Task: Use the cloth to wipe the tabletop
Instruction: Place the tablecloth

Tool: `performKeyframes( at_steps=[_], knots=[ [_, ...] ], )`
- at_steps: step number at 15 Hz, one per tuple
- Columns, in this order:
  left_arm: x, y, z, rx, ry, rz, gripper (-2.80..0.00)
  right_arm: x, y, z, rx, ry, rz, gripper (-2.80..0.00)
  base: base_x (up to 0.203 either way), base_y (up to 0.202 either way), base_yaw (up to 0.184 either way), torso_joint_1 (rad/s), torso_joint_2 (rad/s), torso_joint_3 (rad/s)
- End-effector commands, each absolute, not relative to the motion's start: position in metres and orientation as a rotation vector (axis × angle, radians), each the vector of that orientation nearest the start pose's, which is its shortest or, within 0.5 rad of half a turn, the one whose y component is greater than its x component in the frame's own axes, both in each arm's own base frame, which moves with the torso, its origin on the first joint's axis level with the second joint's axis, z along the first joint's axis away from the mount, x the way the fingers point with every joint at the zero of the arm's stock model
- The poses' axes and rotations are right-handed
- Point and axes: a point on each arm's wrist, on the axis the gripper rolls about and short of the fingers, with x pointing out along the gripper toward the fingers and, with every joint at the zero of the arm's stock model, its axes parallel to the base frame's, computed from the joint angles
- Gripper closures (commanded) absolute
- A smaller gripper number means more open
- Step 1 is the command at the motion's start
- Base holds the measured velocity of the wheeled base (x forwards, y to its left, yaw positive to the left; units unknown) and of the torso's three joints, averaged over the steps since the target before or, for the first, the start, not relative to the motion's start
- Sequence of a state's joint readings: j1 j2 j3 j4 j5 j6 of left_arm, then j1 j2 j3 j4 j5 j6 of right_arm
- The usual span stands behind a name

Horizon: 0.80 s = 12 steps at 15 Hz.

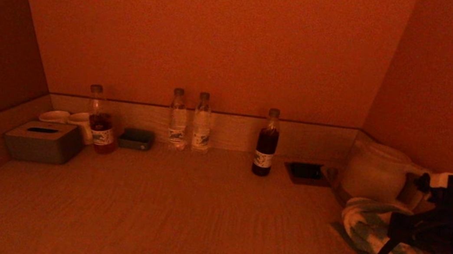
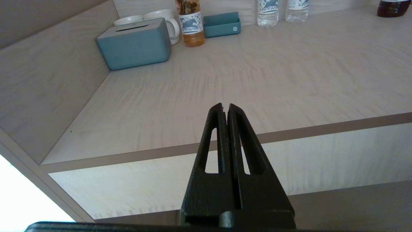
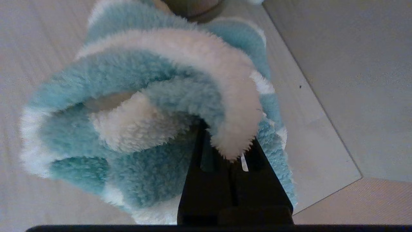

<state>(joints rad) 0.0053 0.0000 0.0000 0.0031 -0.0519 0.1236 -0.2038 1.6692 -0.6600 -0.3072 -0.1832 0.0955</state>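
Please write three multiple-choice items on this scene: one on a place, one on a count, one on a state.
1. Where does the cloth lie on the tabletop?
A. near its right edge
B. beside the tissue box
C. against the back wall

2. How many bottles stand along the back?
A. two
B. four
C. six

3. How does the right gripper stand?
A. open above the cloth
B. shut on the cloth
C. shut on a bottle

Answers: 1 A, the head view shows it at the right. 2 B, four bottles show there. 3 B, the right wrist view shows its fingers closed in the folds. The left gripper is shut, empty, before the front edge.
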Motion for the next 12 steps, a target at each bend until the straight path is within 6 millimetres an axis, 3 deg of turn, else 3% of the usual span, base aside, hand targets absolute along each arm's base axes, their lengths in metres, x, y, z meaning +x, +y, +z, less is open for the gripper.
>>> performKeyframes(
  at_steps=[1, 2, 7, 12],
  knots=[
    [-0.023, -0.001, 0.075, 0.124, 0.0, -0.045, 0.0, 0.26, -0.058, 0.121, 0.098, 0.701, -0.407, -1.82, 0.0, 0.0, 0.0, 0.0, 0.0, 0.0],
    [-0.023, -0.001, 0.075, 0.124, 0.0, -0.046, 0.0, 0.261, -0.058, 0.12, 0.1, 0.705, -0.406, -2.8, 0.0, 0.0, 0.0, 0.0, 0.0, 0.0],
    [-0.023, -0.001, 0.075, 0.124, 0.0, -0.046, 0.0, 0.25, -0.056, 0.139, 0.101, 0.632, -0.403, -2.8, 0.0, 0.0, 0.0, 0.0, 0.0, 0.0],
    [-0.023, -0.001, 0.075, 0.124, 0.0, -0.046, 0.0, 0.213, -0.042, 0.193, 0.09, 0.41, -0.36, -2.8, 0.0, 0.0, 0.0, 0.0, 0.0, 0.0]
  ],
)
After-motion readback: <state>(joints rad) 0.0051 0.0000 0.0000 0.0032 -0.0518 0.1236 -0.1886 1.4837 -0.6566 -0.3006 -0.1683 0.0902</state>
